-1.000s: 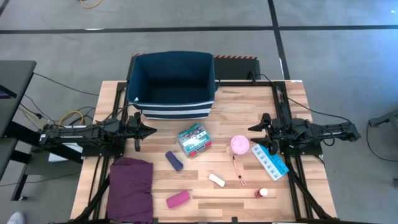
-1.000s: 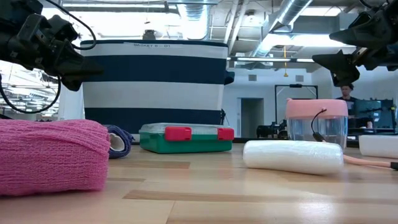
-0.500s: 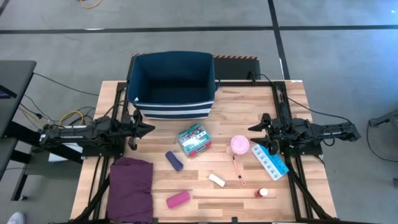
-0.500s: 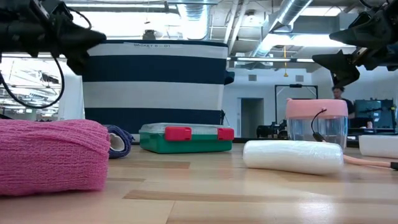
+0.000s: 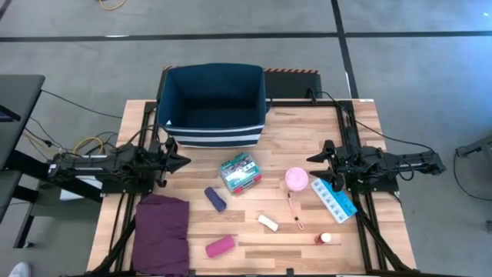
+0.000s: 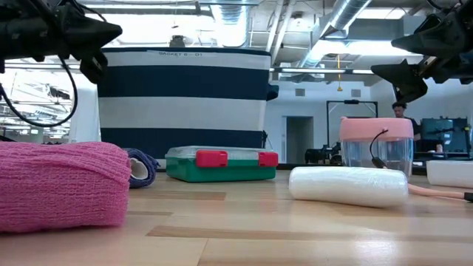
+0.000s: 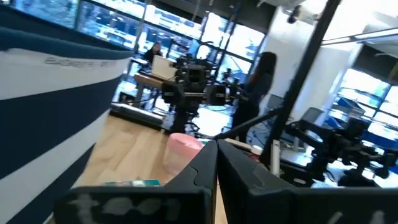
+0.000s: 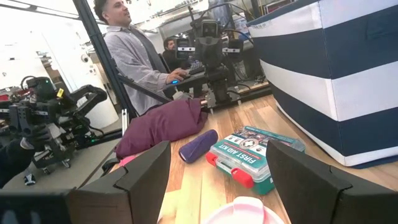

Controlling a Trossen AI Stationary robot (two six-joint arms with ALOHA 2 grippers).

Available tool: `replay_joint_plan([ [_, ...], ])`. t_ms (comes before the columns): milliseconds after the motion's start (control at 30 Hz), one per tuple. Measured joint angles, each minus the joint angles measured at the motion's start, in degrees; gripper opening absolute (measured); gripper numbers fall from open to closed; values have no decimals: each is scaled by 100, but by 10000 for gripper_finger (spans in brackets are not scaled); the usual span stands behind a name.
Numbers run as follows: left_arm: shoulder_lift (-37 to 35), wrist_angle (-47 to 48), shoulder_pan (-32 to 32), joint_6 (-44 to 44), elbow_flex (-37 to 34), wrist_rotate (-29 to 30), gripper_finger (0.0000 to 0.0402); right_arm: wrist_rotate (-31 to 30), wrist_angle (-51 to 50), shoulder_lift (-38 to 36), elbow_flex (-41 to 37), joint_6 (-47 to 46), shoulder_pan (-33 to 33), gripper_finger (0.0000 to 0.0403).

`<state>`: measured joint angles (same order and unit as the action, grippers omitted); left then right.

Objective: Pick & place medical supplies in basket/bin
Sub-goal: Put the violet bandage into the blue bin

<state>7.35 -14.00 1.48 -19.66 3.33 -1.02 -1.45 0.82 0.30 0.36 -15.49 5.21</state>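
**Arm and gripper status: both arms raised, nothing held**

Left arm: extends horizontally from the 9 o'clock edge of the table toward centre, raised above the surface. Left gripper [image 5: 179, 161] points toward 3 o'clock, fingers [image 7: 205, 163] pressed together, nothing between them.

Right arm: extends from the 3 o'clock edge toward centre, likewise raised. Right gripper [image 5: 317, 157] points toward 9 o'clock, fingers [image 8: 146, 167] spread wide apart, gap empty.

The two grippers face each other, well apart.

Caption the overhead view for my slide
Medical supplies lie scattered on the table before the navy bin, the right arm waiting.
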Motion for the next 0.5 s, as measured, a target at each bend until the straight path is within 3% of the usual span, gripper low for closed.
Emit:
replay_joint_plan([
  [267, 112, 337, -25, -10, 8, 729, 0, 0, 1, 0, -1, 0, 0, 260],
  [500, 116, 843, -25, 26, 9, 794, 0, 0, 0, 0, -2, 88, 2, 260],
])
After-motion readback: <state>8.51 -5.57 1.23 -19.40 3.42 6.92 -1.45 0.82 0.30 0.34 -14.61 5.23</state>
